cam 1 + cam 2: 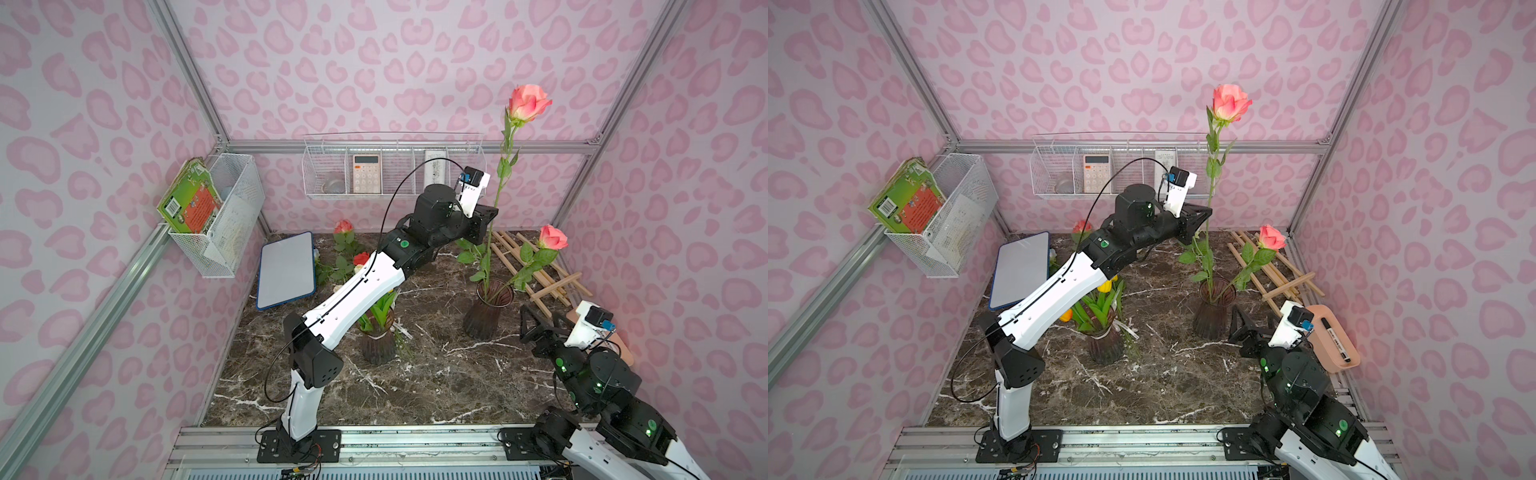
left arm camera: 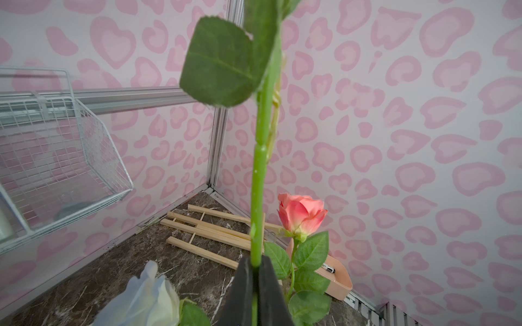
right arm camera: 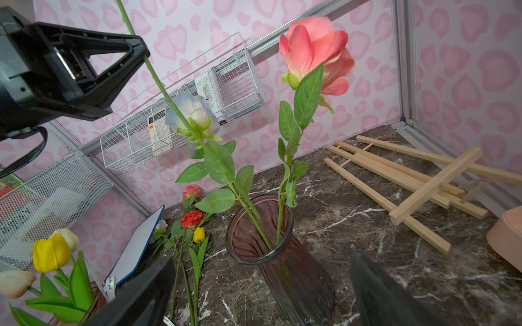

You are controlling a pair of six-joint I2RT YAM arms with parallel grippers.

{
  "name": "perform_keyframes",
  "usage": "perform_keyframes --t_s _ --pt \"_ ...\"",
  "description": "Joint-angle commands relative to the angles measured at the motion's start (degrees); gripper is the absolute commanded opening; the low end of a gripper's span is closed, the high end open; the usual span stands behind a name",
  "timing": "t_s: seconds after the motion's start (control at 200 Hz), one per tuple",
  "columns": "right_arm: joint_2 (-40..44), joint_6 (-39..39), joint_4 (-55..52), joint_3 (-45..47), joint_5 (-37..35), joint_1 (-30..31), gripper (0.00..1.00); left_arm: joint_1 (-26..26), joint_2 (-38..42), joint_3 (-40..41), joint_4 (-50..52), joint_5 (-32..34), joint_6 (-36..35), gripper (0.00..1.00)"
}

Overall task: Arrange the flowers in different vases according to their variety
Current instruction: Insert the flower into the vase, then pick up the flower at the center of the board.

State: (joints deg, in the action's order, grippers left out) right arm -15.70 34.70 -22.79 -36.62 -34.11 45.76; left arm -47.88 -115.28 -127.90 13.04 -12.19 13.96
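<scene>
My left gripper (image 1: 485, 227) (image 2: 255, 264) is shut on the green stem of a tall pink rose (image 1: 528, 102). The stem's foot stands in the right-hand dark ribbed vase (image 1: 487, 311) (image 3: 285, 271). A shorter pink rose (image 1: 552, 237) (image 3: 316, 53) leans in the same vase. A white-blue rose (image 3: 192, 113) shows behind the held stem; where its own stem runs I cannot tell. The left-hand vase (image 1: 377, 343) holds yellow and white tulips (image 3: 50, 254). My right gripper (image 1: 1246, 328) (image 3: 264, 261) stands open just in front of the right-hand vase, holding nothing.
Loose roses (image 1: 343, 226) and a yellow tulip (image 3: 199, 234) lie at the back left beside a white board (image 1: 286, 270). A wooden easel (image 1: 536, 270) lies at the back right. A peach tray (image 1: 1333, 336) with a marker sits at the right edge. Wire baskets (image 1: 390, 170) hang on the walls.
</scene>
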Motion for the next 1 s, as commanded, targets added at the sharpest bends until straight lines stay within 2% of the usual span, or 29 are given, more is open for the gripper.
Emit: perform_keyframes --t_s 0.0,0.135,0.155,0.2,0.23,0.355,0.48,0.625,0.78,0.895,0.995 --pt "-1.62 -0.42 0.97 -0.56 2.31 0.04 0.99 -1.13 -0.34 1.93 -3.00 0.48 -2.26 0.00" --pt "-4.65 -1.11 1.52 -1.23 5.37 0.03 0.99 -2.87 0.77 6.06 -3.76 0.49 -1.17 0.00" --pt "-5.23 -1.20 1.57 -1.40 5.87 0.03 0.99 -3.13 1.02 6.39 -3.52 0.64 -0.93 0.09" --pt "-6.64 -1.51 1.60 -1.85 7.21 0.03 0.99 -3.51 1.90 6.95 -2.31 0.99 -0.41 0.35" --pt "-7.64 -1.80 1.60 -2.29 8.19 0.03 0.99 -3.62 2.56 7.00 -0.86 1.22 -0.18 0.44" --pt "-12.76 -2.94 1.62 -4.10 13.12 0.03 0.99 -3.68 6.82 7.12 5.69 3.90 -0.65 0.70" --pt "-17.19 -3.72 2.94 -4.92 17.89 -0.02 0.99 -3.65 12.46 8.26 12.15 8.23 -2.85 0.84" --pt "-22.94 -5.19 5.30 -6.26 24.56 0.04 0.99 -1.49 21.88 15.56 16.10 12.08 -3.39 0.91" --pt "-31.52 -7.60 6.33 -9.00 31.15 0.20 0.99 5.52 35.91 32.54 13.73 13.27 -0.35 0.97" --pt "-38.40 -8.83 5.66 -12.27 31.04 1.03 0.99 12.34 44.24 42.29 13.55 12.21 2.53 0.98" --pt "-43.91 -9.90 4.99 -15.56 31.05 1.00 0.99 17.46 48.13 47.86 15.36 13.14 4.81 0.98"
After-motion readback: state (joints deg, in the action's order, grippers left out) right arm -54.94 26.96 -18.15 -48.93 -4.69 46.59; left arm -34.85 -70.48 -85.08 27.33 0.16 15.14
